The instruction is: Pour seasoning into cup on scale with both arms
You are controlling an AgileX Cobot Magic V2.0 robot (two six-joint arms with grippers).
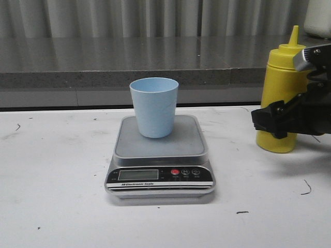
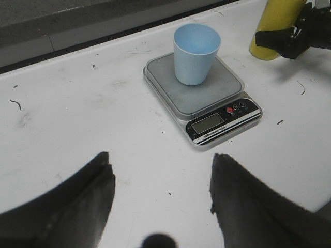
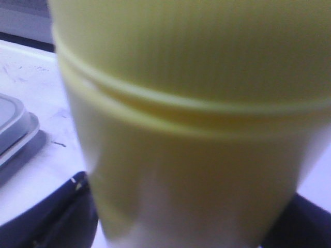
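The light-blue cup point(image 1: 154, 106) point(image 2: 195, 51) stands upright on the grey platform of the scale point(image 1: 189, 142) point(image 2: 207, 101), towards its back. The yellow seasoning bottle point(image 1: 282, 77) point(image 2: 273, 20) stands upright on the table to the right of the scale. My right gripper point(image 1: 276, 121) point(image 2: 289, 39) reaches in from the right and is shut on the bottle's lower half. Up close, the bottle point(image 3: 196, 103) fills the gap of that gripper point(image 3: 189, 206), a dark finger against each side. My left gripper point(image 2: 160, 157) hangs open over bare table in front of the scale; it is outside the front view.
The white table point(image 1: 51, 181) carries small dark marks. Behind it runs a raised grey stone ledge point(image 1: 129, 62) under a curtain. A white object point(image 1: 318, 18) stands on the ledge at the far right, just behind the bottle.
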